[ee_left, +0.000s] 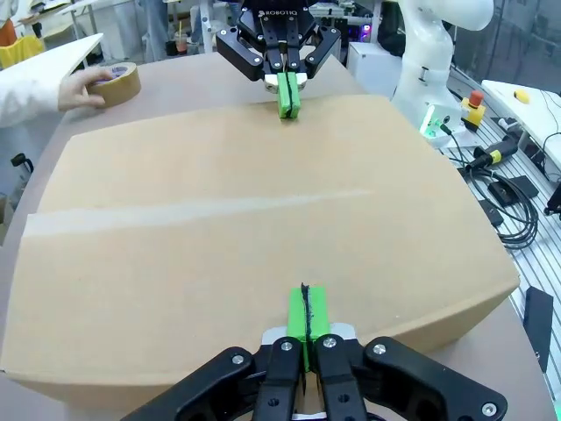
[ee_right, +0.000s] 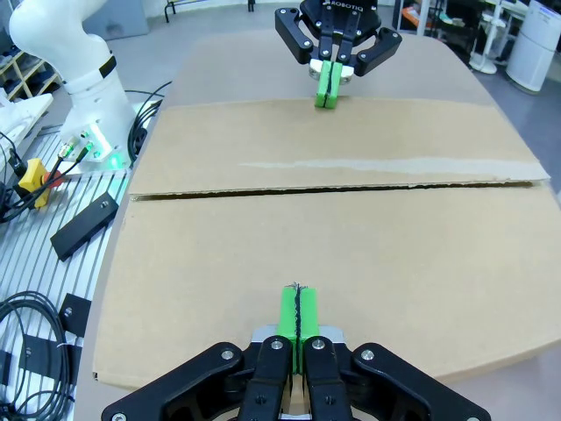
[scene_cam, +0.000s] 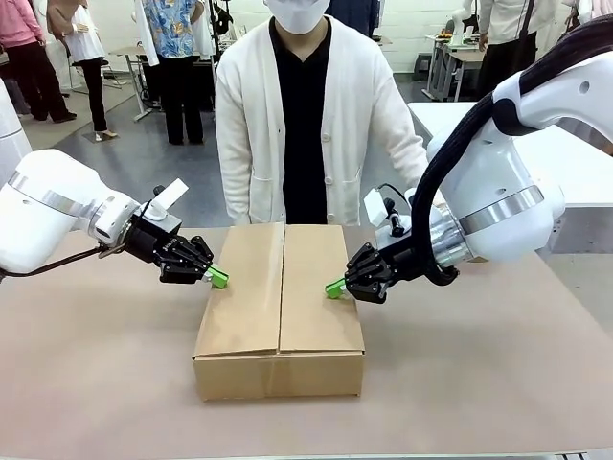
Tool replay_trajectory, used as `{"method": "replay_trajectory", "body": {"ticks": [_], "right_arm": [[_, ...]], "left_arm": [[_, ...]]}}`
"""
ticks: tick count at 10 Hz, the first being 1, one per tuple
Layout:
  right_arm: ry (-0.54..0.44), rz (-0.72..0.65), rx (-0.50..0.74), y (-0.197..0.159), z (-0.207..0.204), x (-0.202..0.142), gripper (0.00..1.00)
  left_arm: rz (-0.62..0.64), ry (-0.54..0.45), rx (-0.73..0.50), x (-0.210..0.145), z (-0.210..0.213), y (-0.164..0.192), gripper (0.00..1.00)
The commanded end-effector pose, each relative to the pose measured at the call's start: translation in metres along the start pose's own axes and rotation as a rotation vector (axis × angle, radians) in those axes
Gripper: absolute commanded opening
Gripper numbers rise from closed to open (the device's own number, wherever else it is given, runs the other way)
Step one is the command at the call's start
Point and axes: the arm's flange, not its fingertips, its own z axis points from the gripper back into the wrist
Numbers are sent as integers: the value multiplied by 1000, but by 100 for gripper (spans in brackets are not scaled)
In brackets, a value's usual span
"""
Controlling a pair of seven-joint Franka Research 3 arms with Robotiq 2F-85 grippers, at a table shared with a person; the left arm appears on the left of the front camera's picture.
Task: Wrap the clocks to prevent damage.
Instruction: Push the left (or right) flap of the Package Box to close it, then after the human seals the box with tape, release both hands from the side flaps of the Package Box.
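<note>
Box [scene_cam: 280,307] centred on table [scene_cam: 96,383], left pincer [scene_cam: 218,278] at its left edge, right pincer [scene_cam: 334,287] opposite (person [scene_cam: 302,125] behind)

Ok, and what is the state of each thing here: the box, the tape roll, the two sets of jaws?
Box: flaps folded shut, seam down the middle.
Tape roll: lying flat on the table, a person's hand holding it.
Left jaws: shut, tips on the box's left flap.
Right jaws: shut, tips on the box's right flap.

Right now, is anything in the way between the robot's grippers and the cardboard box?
Nothing visible is. The shut left gripper rests on the cardboard box at its left flap, and the shut right gripper at its right flap.
</note>
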Motion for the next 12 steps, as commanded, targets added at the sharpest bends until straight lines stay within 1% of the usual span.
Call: {"method": "replay_trajectory", "body": {"ticks": [1,12], "right_arm": [[8,-7,3,0,-3,-4,1],[8,-7,3,0,-3,-4,1]], "left_arm": [[1,-3,9,-6,-3,0,0],[1,-3,9,-6,-3,0,0]]}}
